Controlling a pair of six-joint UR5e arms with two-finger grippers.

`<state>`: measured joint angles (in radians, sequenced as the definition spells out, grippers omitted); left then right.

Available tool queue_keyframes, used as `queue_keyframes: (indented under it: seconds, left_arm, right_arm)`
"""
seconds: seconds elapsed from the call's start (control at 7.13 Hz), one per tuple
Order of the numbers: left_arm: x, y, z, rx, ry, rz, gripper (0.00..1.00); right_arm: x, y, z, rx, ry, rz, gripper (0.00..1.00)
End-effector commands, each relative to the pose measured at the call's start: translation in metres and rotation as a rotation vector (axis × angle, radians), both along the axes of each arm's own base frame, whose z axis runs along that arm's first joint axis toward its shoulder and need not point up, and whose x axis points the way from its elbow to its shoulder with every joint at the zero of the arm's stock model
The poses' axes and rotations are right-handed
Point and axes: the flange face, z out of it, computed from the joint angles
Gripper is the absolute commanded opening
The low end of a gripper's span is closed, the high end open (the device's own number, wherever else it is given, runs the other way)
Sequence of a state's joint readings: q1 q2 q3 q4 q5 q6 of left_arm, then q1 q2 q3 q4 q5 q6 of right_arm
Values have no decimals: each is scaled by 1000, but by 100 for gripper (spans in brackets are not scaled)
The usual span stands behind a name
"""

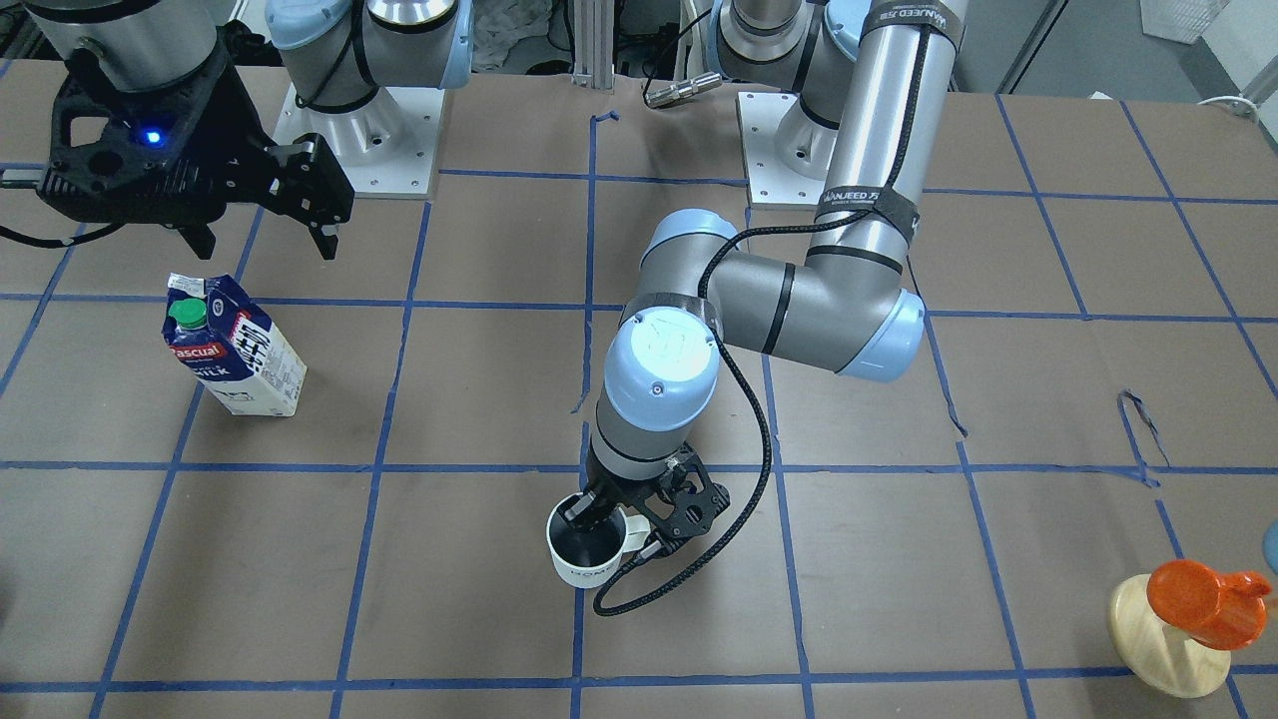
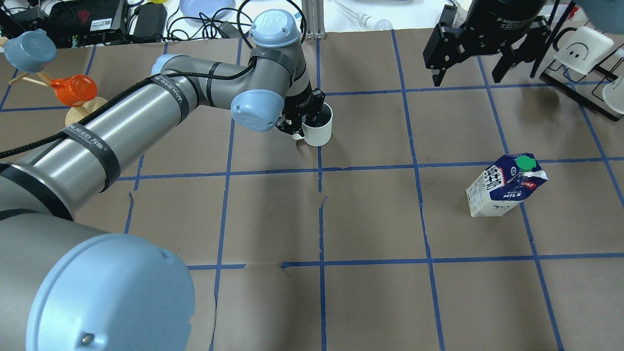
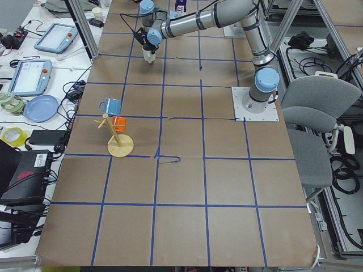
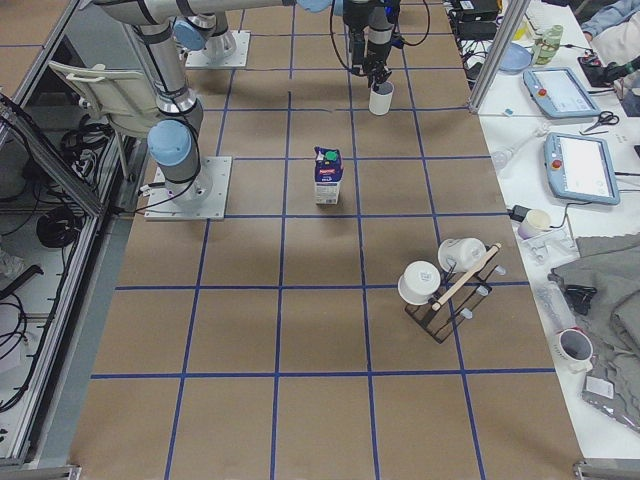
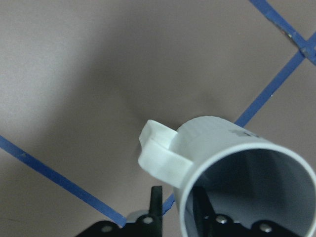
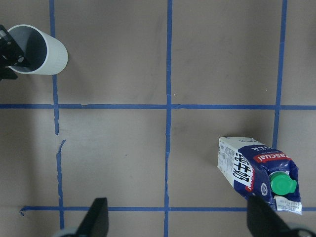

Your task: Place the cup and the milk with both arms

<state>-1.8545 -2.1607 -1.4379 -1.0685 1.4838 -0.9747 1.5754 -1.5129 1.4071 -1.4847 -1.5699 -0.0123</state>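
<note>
The white cup [image 1: 585, 555] is upright near the table's middle, by a blue tape line; it also shows in the overhead view [image 2: 319, 131] and the left wrist view [image 5: 232, 148]. My left gripper [image 1: 599, 514] is opening at the cup's rim, one finger inside and one outside, next to the handle [image 5: 158, 153]. I cannot tell whether the cup rests on the paper or hangs just above it. The milk [image 1: 235, 350] stands upright on my right side, green cap up [image 2: 507, 187] [image 6: 256, 170]. My right gripper [image 1: 265, 235] is open and empty, high above the table, apart from the milk.
An orange cup on a round wooden stand [image 1: 1198, 599] and a blue cup [image 2: 29, 48] are at my far left. A black mug rack with white mugs [image 2: 585, 48] stands at the far right. Brown paper with blue tape lines [image 2: 370, 214] covers the table.
</note>
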Motion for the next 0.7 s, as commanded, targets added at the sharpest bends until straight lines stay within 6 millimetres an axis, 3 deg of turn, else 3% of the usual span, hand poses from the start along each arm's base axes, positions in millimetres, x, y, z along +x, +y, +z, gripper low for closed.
queue_keyframes:
  seconds: [0.0,0.14,0.28,0.42,0.56]
  left_arm:
    - [5,2,33,-13,0,-22,100]
    - [18,3,61,-7,-17,-147,100]
    - [49,4,97,31,-28,-218,100]
    - [73,0,134,-12,-24,-324,100]
    - [94,-5,166,-85,-22,-468,100]
  right_arm:
    - [0,-9,-7,-19,-2,5,100]
    - [-16,-22,-28,-20,18,16,100]
    - [-48,-25,-56,34,12,34,100]
    - [-95,-23,-90,90,-3,-8,100]
    - [-127,-20,-115,99,-8,-13,100]
